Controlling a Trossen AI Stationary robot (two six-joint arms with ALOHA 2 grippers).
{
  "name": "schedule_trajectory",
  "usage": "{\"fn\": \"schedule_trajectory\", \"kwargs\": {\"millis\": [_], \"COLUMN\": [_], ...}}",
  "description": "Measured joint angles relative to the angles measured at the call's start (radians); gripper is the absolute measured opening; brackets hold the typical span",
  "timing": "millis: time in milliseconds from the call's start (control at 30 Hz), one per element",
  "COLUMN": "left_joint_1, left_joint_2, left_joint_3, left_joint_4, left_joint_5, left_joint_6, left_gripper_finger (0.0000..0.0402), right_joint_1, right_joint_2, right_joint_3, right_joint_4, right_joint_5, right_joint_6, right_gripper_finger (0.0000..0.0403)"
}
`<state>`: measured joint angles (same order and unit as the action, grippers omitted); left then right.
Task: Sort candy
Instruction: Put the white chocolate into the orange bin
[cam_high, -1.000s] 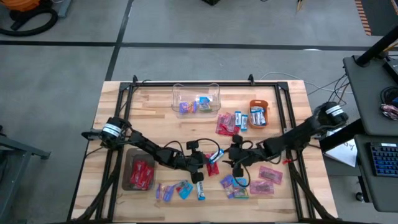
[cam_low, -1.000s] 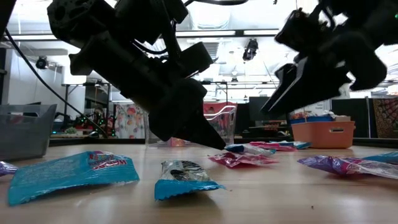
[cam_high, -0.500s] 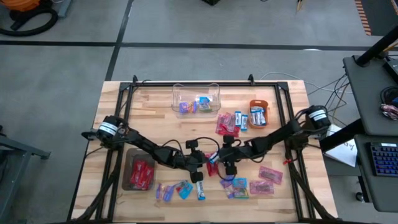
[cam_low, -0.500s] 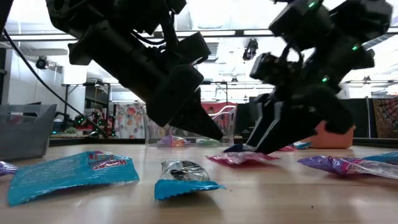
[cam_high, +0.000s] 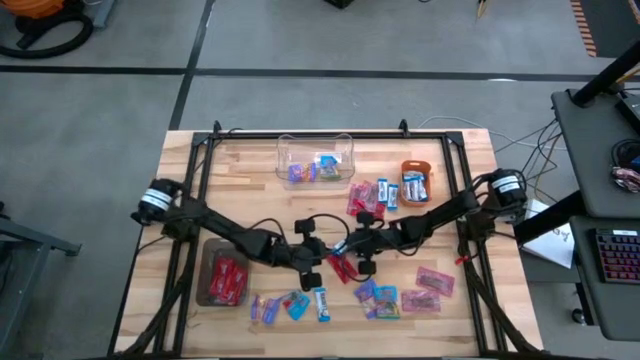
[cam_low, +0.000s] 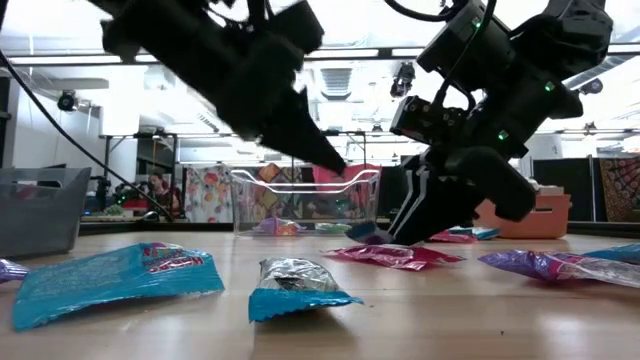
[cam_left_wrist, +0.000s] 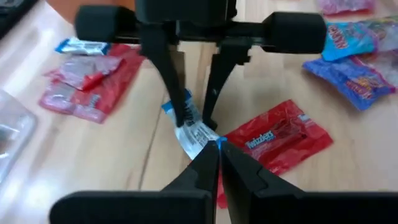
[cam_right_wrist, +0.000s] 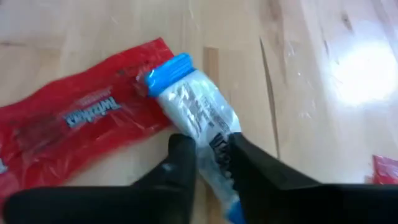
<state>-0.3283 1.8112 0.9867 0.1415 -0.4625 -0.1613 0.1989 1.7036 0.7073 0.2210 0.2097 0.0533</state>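
A blue-and-white candy (cam_right_wrist: 196, 115) lies mid-table, partly over a red candy (cam_right_wrist: 81, 121). My right gripper (cam_right_wrist: 211, 158) slants down onto it from the table's right and is closing on it; the high view shows this gripper (cam_high: 347, 250) at the table's middle. My left gripper (cam_left_wrist: 217, 149) is shut with nothing between its fingers. It hangs above the table (cam_low: 338, 168), just short of the same candy's end (cam_left_wrist: 202, 134), and touches nothing. My right gripper is closing to pinch the blue-and-white candy by its two long sides (cam_right_wrist: 208, 140), about mid-length, between its two fingers (cam_right_wrist: 180, 158). The fingers slant down from the table's right and run along the packet. The blue end (cam_right_wrist: 166, 70) sticks out past the fingertips, and the packet rests on the table and the red candy.
A clear box (cam_high: 315, 158) and an orange bowl (cam_high: 416, 182) stand at the far side. A grey tray (cam_high: 222, 278) of red candy sits near left. Loose candy lies in front (cam_low: 115, 278), (cam_low: 298, 285), (cam_low: 560, 265) and at the far right of centre (cam_high: 365, 198).
My right gripper has come down and toward the table's left, onto the blue-and-white candy, and is closing on it. My left gripper, still shut, has risen off the table away from that candy. The candy stays on the table.
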Motion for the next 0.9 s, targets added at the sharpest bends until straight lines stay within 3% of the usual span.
{"fn": "schedule_trajectory", "kwargs": {"millis": [67, 133, 400, 633, 767, 900], "left_joint_1": [0.0, 0.0, -0.009, -0.023, -0.032, -0.038], "left_joint_2": [-0.036, -0.073, -0.189, -0.212, -0.211, -0.211], "left_joint_3": [0.0, 0.0, 0.0, 0.0, 0.0, 0.0], "left_joint_4": [-0.032, -0.063, -0.167, -0.172, -0.199, -0.211], "left_joint_5": [0.0, 0.0, 0.0, 0.0, 0.001, 0.001], "left_joint_6": [0.011, 0.016, 0.014, 0.014, 0.011, -0.006], "left_gripper_finger": [0.0001, 0.0001, 0.0001, 0.0001, 0.0001, 0.0001], "right_joint_1": [0.0, 0.0, 0.0, -0.001, -0.009, -0.024], "right_joint_2": [-0.016, -0.034, -0.149, -0.231, -0.241, -0.22], "right_joint_3": [0.0, -0.002, -0.005, -0.005, -0.004, -0.001], "right_joint_4": [-0.01, -0.019, -0.028, -0.073, -0.076, -0.077], "right_joint_5": [-0.011, -0.031, -0.042, -0.039, -0.119, -0.14], "right_joint_6": [-0.005, -0.017, -0.028, -0.061, -0.089, -0.069], "right_gripper_finger": [0.0033, 0.0017, 0.0008, 0.0009, 0.0027, 0.0086]}}
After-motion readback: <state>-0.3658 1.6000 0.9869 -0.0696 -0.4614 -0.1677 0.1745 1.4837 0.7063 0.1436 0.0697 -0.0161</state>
